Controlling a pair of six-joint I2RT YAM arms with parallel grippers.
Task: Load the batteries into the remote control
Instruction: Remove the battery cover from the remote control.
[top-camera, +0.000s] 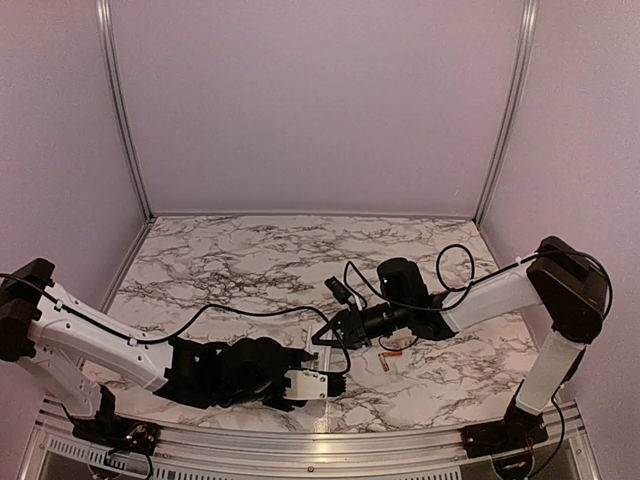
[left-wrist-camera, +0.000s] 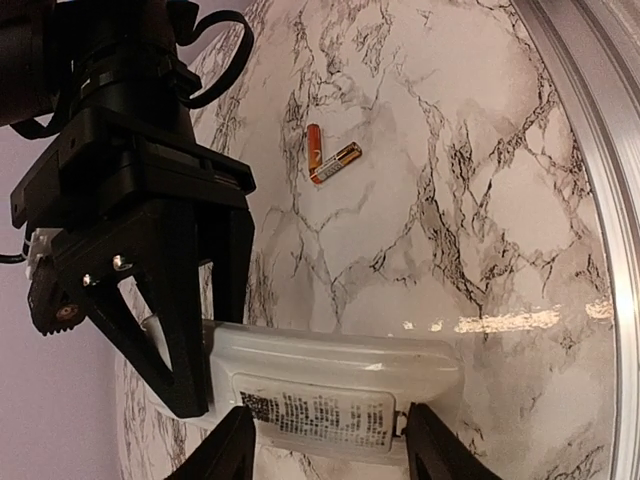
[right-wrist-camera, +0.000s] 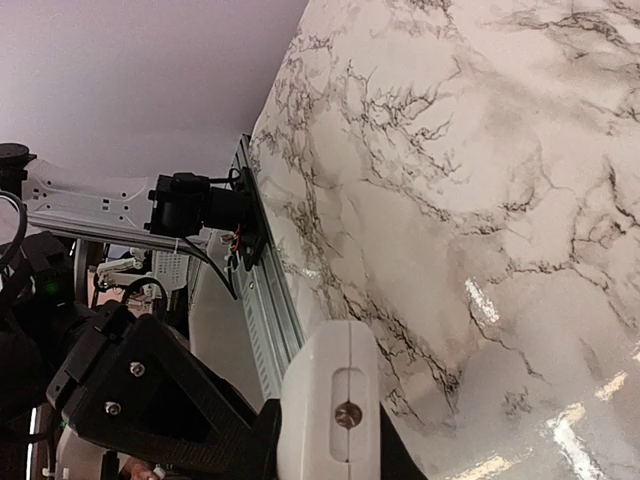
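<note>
The white remote control (left-wrist-camera: 330, 375) is held by my right gripper just above the marble table, its labelled back facing the left wrist camera. My left gripper (left-wrist-camera: 335, 455) is part open; in the top view it is at the near centre (top-camera: 298, 385). My right gripper (right-wrist-camera: 335, 445) is shut on one narrow end of the remote (right-wrist-camera: 335, 390), and its black fingers (left-wrist-camera: 175, 330) show at the remote's left end. In the top view the right gripper (top-camera: 325, 340) sits just beyond the remote (top-camera: 310, 385). The two coppery batteries (left-wrist-camera: 325, 156) (top-camera: 386, 362) lie together on the table, right of the grippers.
An aluminium rail (top-camera: 300, 440) runs along the table's near edge and shows in the left wrist view (left-wrist-camera: 590, 150) and the right wrist view (right-wrist-camera: 265, 300). Purple walls close the back and sides. Black cables (top-camera: 455, 270) loop over the right arm.
</note>
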